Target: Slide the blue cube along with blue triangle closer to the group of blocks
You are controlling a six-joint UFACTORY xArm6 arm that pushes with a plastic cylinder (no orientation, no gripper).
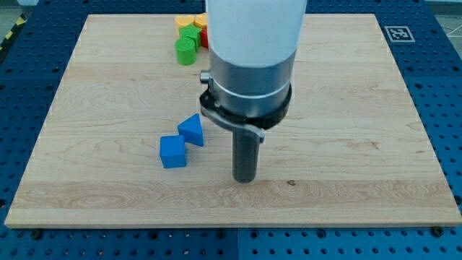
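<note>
The wooden board (346, 108) lies on a blue perforated table (447, 108), and the arm (253, 43) comes down from the view's top over the board's middle. The rod ends at the tip (245, 180), which rests on the wood in the lower middle of the board, to the view's right of the two blue blocks and apart from both. The blue cube (172, 152) sits at the lower left of centre, and the blue triangle (192, 130) stands just above and to the right of it, the two touching or nearly so (the gap cannot be made out). The group of blocks is well apart from them, at the view's top edge: a green cylinder (186, 51), a second green block (190, 35), a yellow block (190, 21) and a red block (203, 36) partly hidden behind the arm. There are no jaws here, only the plain rod.
</note>
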